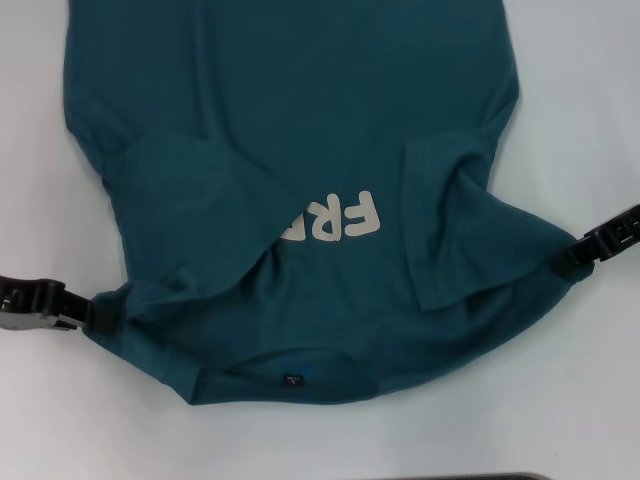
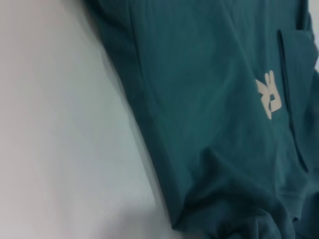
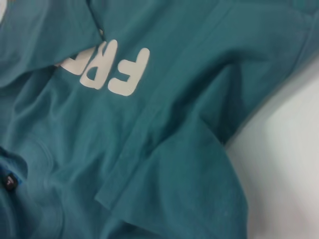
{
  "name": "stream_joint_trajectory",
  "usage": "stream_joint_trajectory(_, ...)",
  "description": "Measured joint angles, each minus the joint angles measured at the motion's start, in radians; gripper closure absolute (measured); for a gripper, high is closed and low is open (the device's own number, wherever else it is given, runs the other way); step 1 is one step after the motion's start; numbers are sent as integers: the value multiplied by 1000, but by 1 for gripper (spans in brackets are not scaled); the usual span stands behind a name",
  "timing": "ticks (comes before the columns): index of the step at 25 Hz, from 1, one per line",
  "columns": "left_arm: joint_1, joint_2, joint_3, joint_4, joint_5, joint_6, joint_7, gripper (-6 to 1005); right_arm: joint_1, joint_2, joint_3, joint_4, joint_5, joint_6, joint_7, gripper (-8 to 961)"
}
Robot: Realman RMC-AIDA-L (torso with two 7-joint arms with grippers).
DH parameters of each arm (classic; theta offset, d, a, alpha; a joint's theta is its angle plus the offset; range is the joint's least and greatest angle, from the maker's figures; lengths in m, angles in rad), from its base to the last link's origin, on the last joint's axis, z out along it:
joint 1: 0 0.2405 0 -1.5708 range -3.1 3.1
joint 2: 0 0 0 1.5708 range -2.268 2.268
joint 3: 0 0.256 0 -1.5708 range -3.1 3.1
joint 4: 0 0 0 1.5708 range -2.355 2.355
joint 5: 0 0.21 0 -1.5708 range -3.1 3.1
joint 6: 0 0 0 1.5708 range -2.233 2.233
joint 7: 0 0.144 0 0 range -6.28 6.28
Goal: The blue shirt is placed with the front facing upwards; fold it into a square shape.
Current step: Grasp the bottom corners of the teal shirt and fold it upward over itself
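Note:
The blue shirt (image 1: 300,110) lies front up on the white table, collar toward me, with both short sleeves folded inward over the chest. Cream lettering (image 1: 335,220) shows between the sleeves, partly covered by the left one. The small black neck label (image 1: 290,379) sits at the near edge. My left gripper (image 1: 92,312) is shut on the shirt's left shoulder corner and my right gripper (image 1: 562,262) on the right one; the cloth draws taut toward each. The left wrist view shows the shirt (image 2: 209,124) and lettering (image 2: 269,94). Shirt (image 3: 174,174) and lettering (image 3: 114,67) fill the right wrist view.
The white table (image 1: 590,400) surrounds the shirt on the left, right and near sides. The shirt's lower body runs out of view at the far side. A dark strip (image 1: 460,477) shows at the nearest table edge.

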State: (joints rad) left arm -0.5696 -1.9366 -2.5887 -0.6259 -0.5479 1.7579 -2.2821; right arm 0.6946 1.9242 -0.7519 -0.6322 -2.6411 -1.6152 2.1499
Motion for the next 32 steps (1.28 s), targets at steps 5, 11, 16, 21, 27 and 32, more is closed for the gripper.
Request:
stream_joint_trajectory(5, 17, -1, -64, 0, -1, 25, 28, 962, -7, -2, 2, 0, 44, -29, -29, 933)
stream_joint_trajectory(11, 28, -5, -102, -1, -2, 49, 60, 963, -9, -7, 13, 0, 64, -50, -54, 932)
stream_joint_trajectory(16, 67, -13, -124, -42, -27, 93, 94, 963, -9, -13, 58, -2, 67, -83, -87, 932)
stream_joint_trajectory(21, 109, -22, -133, -88, -60, 118, 105, 963, -9, -16, 94, -3, 72, -113, -115, 932)
stream_joint_trajectory(27, 157, -22, -154, -125, -93, 143, 114, 962, -11, -18, 114, -3, 76, -143, -130, 932)
stream_joint_trajectory(32, 190, -19, -196, -130, -105, 144, 116, 962, -18, -24, 118, -3, 75, -145, -128, 931)
